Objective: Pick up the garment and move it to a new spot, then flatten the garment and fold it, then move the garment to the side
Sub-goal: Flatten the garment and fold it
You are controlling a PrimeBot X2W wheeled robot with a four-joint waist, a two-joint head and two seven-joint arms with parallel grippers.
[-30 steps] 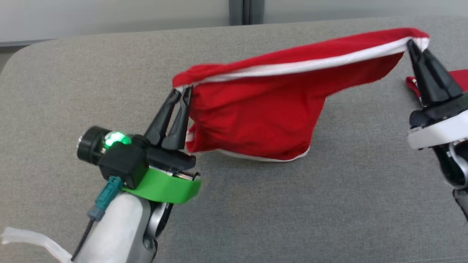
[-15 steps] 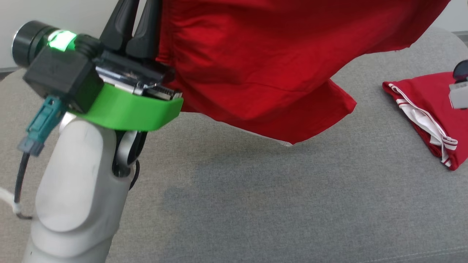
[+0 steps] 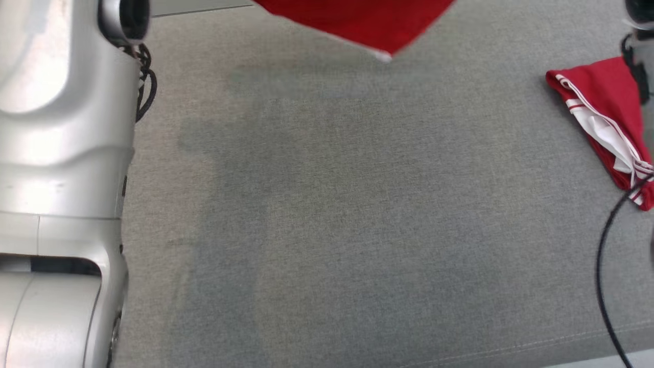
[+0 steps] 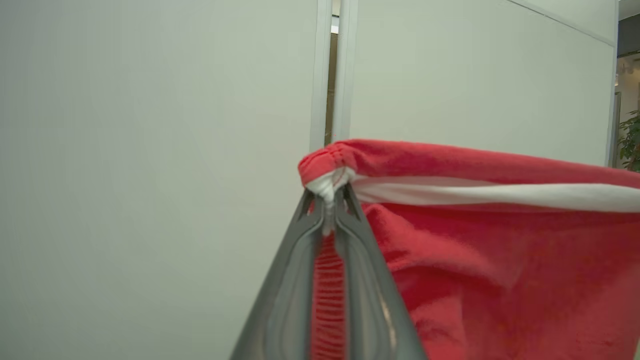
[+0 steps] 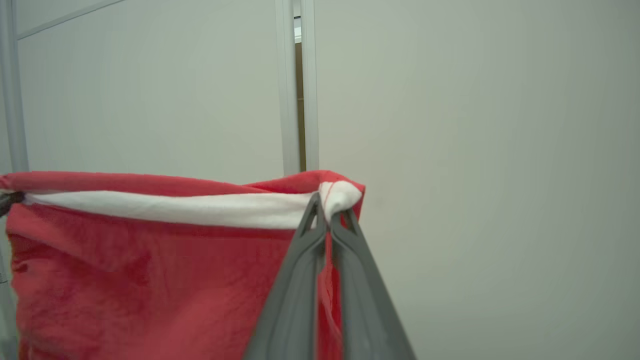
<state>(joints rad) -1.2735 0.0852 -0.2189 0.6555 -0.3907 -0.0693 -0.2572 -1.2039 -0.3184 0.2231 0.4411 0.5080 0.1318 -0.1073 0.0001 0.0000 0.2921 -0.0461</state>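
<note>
1. The garment (image 4: 500, 260) is being held aloft, its white band pulled taut.
2. Its corners are being clenched by the left gripper (image 4: 328, 200) and the right gripper (image 5: 327, 212), mid-frame.
3. Its lower tip is being dangled at the head view's top edge, above the grey cushion (image 3: 357, 230).

left end effector (image 4: 327, 196), right end effector (image 5: 328, 209): pinched tight

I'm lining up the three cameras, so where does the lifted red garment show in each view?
Head view: the red garment, its hanging lower corner at top centre.
Left wrist view: right half, top corner pinched by the left end effector.
Right wrist view: left half, top corner pinched by the right end effector.
Shared landmark: the white band along its top edge, in both wrist views.
</note>
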